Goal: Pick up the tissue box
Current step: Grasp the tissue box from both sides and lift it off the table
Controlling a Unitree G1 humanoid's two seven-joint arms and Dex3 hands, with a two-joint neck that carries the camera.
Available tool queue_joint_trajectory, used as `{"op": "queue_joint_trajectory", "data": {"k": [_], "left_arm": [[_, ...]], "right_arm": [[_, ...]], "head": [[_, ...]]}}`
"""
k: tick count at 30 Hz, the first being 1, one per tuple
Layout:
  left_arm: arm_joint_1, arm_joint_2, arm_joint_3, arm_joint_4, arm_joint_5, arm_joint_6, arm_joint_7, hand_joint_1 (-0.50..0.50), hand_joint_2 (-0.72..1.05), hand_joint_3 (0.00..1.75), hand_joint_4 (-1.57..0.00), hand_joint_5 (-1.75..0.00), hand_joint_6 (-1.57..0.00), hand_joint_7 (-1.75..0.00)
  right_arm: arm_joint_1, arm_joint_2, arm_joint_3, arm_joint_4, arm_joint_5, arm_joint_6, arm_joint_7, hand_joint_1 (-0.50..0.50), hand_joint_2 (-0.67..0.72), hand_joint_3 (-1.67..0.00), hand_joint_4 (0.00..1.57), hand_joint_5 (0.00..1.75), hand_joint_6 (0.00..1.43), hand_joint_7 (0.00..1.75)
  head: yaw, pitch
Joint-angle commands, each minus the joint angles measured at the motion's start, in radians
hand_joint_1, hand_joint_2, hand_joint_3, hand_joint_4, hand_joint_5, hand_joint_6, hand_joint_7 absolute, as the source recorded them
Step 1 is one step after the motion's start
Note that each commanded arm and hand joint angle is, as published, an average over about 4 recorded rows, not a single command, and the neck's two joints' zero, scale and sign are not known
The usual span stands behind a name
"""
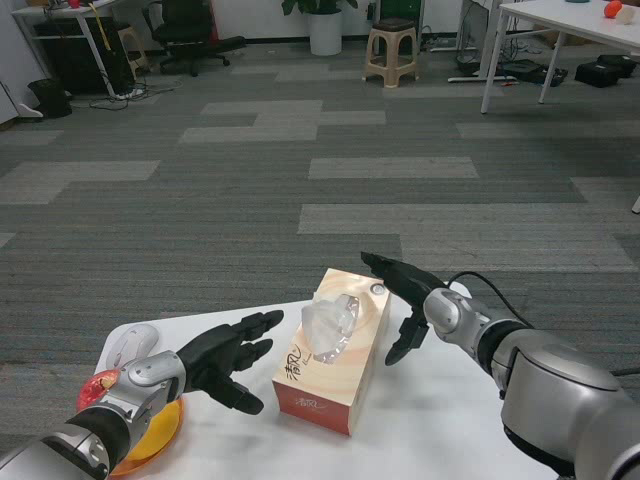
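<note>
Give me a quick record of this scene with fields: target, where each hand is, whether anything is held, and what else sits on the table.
target: tissue box, lying flat on the white table, tissue sticking out of the top
left hand: left hand left of the box, fingers spread, not touching
right hand: right hand at the box's far right end, fingers apart
held: nothing
other items: white mouse, orange dish

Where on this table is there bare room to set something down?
Bare table lies right of the tissue box, under the right hand. A narrower strip runs between the box and the left hand. The left edge is crowded: computer mouse, orange plate.
</note>
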Motion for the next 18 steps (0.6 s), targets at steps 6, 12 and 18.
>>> {"op": "queue_joint_trajectory", "data": {"k": [6, 12, 18], "left_arm": [[-0.012, 0.006, -0.007, 0.008, -0.007, -0.005, 0.003, 0.5, 0.87, 0.07, 0.0, 0.0, 0.0, 0.0], [-0.013, 0.004, -0.007, 0.008, -0.007, -0.005, 0.003, 0.5, 0.87, 0.09, -0.02, 0.0, 0.0, 0.0], [-0.009, 0.001, -0.003, 0.005, -0.008, -0.009, 0.003, 0.5, 0.87, 0.09, 0.0, 0.0, 0.0, 0.0]], "right_arm": [[-0.029, 0.01, 0.057, 0.018, -0.002, 0.023, -0.051, -0.22, 0.04, -0.38, 0.0, 0.0, 0.0, 0.0], [-0.028, 0.009, 0.115, 0.006, -0.004, 0.024, -0.057, -0.25, 0.09, -0.4, 0.0, 0.0, 0.0, 0.0], [-0.025, 0.011, 0.158, -0.014, -0.004, 0.026, -0.055, -0.23, 0.06, -0.4, 0.0, 0.0, 0.0, 0.0]], "head": [[-0.004, -0.003], [-0.003, -0.004], [-0.001, -0.003]]}}
